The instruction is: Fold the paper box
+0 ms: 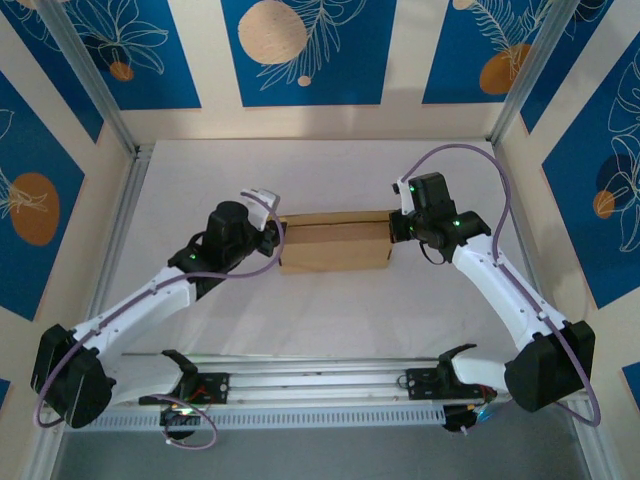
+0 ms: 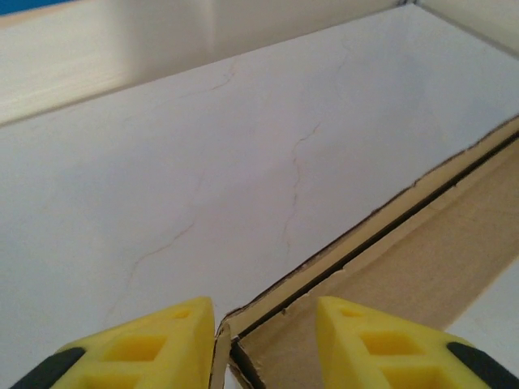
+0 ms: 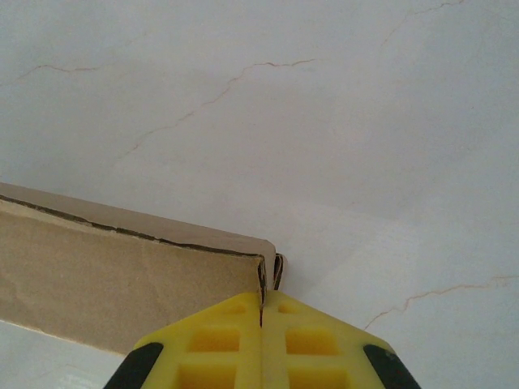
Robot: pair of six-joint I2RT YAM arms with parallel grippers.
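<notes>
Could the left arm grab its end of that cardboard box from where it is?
Probably yes. The left gripper is right at the paper box, its jaws open either side of the end wall, nothing blocking.

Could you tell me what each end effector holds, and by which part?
The right end effector pinches the paper box by a wall edge at its corner. The left end effector straddles another corner, open.
</notes>
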